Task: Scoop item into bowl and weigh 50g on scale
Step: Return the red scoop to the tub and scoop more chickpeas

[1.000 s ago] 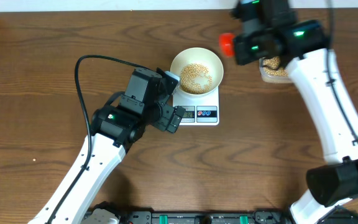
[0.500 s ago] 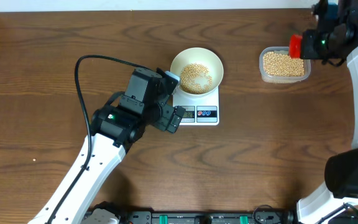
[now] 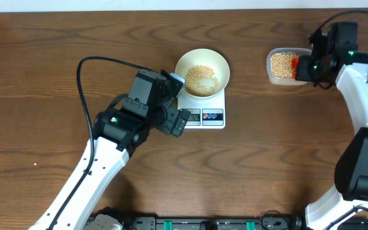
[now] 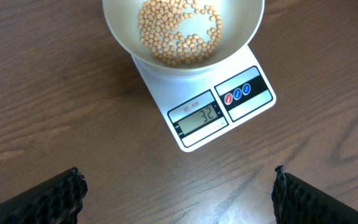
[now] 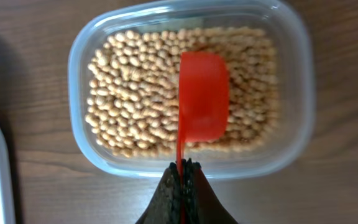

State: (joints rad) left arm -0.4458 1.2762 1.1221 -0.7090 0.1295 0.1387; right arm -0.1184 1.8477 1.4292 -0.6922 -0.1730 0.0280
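The white bowl sits on the white scale and holds a layer of tan beans. In the left wrist view the bowl and the scale show clearly; its display reads 32. My left gripper is open and empty, near the scale's front. My right gripper is shut on the handle of a red scoop. The scoop is held over the beans in a clear plastic tub, which also shows in the overhead view.
The wooden table has a pale edge along the back. The left arm's black cable loops over the table left of the scale. The right arm runs down the right side.
My right arm swung right from beside the bowl, carrying the red scoop to the plastic tub, and lowered it over the beans there. The left arm has not moved.
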